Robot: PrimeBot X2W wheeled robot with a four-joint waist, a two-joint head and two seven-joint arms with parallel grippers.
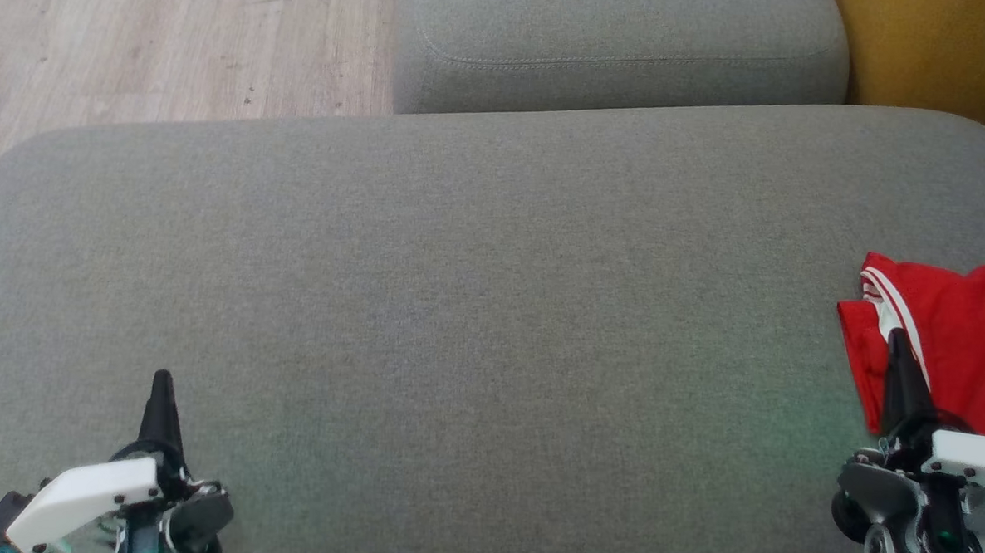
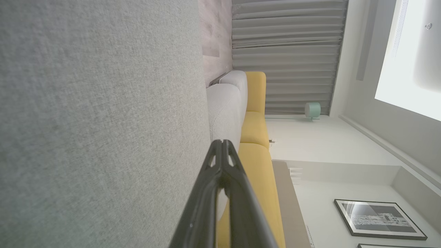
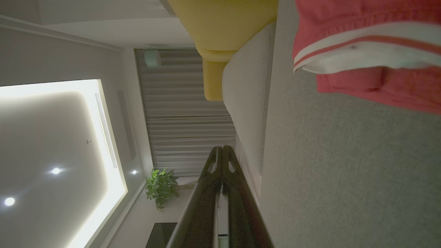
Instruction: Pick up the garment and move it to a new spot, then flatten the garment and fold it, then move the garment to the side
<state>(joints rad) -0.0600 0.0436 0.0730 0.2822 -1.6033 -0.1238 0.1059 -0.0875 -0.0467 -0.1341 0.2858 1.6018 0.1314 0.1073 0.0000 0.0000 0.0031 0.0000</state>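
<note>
- A red garment with white stripes is lying folded in layers on a big grey cushion. It is sitting far over on the robot's right side, and part of it is running off the edge of the head view.
- I cannot tell any brand or writing on the garment.
- The right jaws are pressing tight together and are holding nothing. Their dark fingers are pointing up the head view, and the tip is showing in front of the garment's near left part.
- In the right wrist view the garment is showing up in the corner. The closed fingers are sitting apart from it, with bare cushion between them.
- The left jaws are squeezing shut too, with nothing in them. Their fingers are hanging over bare cushion at the lower left, well apart from the garment.
- A smaller grey cushion is sitting just behind the big one. A wood floor is showing at the far left, and a yellow sofa is peeking in at the far right.
- In the left wrist view a grey curtain, a small green lamp and a framed picture are showing. The picture is too small to tell any words.
- In the right wrist view a green plant is standing near the curtain, and ceiling lights are glowing.
</note>
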